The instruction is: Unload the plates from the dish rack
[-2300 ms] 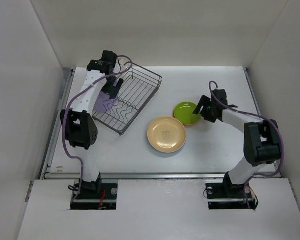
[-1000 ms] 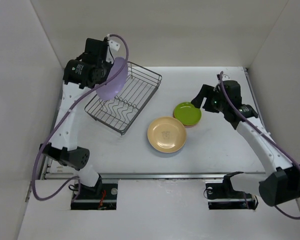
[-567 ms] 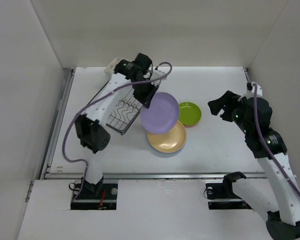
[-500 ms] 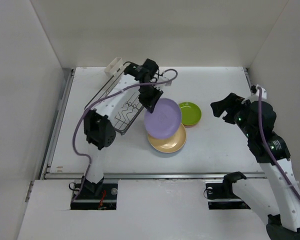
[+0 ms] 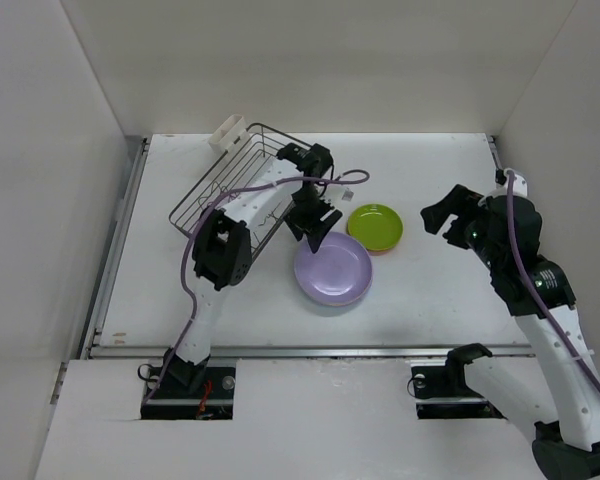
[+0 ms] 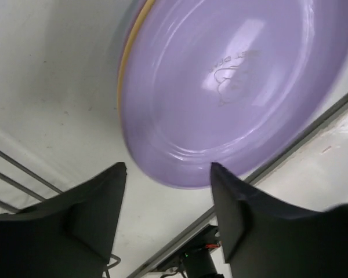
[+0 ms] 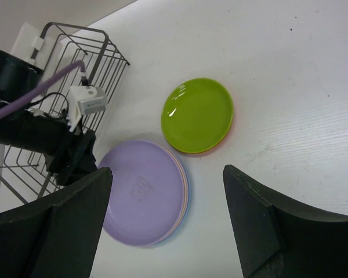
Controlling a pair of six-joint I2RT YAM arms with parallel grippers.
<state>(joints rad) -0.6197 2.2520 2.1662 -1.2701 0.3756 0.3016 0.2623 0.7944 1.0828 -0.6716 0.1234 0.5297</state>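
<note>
While my left claw (image 6: 168, 169) hangs with its fingers apart, the lavender plate (image 5: 332, 270) lies on a stack just right of the dish rack (image 5: 220, 185); farther right, my right claw (image 5: 440, 215) stands apart, empty.

The lavender plate (image 5: 333, 270) lies flat beside the lime green plate (image 5: 375, 226).

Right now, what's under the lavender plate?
A tan-yellow plate: only a sliver of its rim shows beside the lavender plate. The rest is covered, so anything further below cannot be told.
</note>
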